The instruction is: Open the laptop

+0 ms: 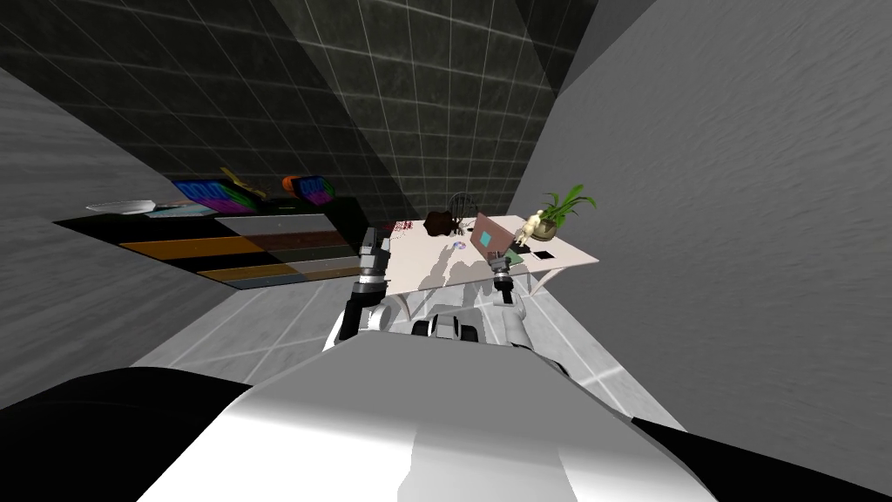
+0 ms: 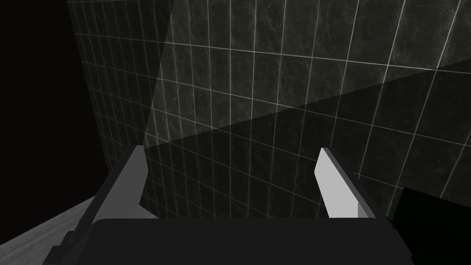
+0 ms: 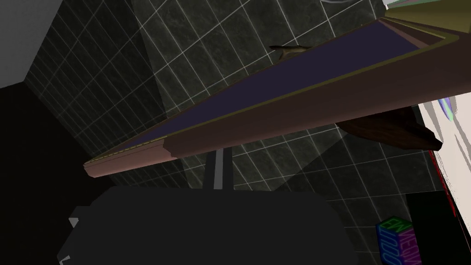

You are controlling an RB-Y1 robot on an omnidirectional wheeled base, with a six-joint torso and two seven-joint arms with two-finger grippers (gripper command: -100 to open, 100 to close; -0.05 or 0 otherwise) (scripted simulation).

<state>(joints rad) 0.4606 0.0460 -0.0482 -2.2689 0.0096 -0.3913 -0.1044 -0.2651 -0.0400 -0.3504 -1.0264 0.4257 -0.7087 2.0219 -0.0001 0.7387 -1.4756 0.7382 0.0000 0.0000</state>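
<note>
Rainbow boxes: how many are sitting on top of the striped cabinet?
2. One rainbow box sits near the left end of the cabinet top, beside a pale dish; the other sits near the right end, closer to the table. Others may hide behind them.

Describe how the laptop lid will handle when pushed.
The laptop lid looks a thin, rigid slab, so it likely pivots on its hinge without flexing. The whole machine seems slim and light on the white table, so a hard push may slide or tip it.

text log | colourful box (image 3: 398, 241): big multicoloured block letters, too garbled to read | nothing else legible
</note>
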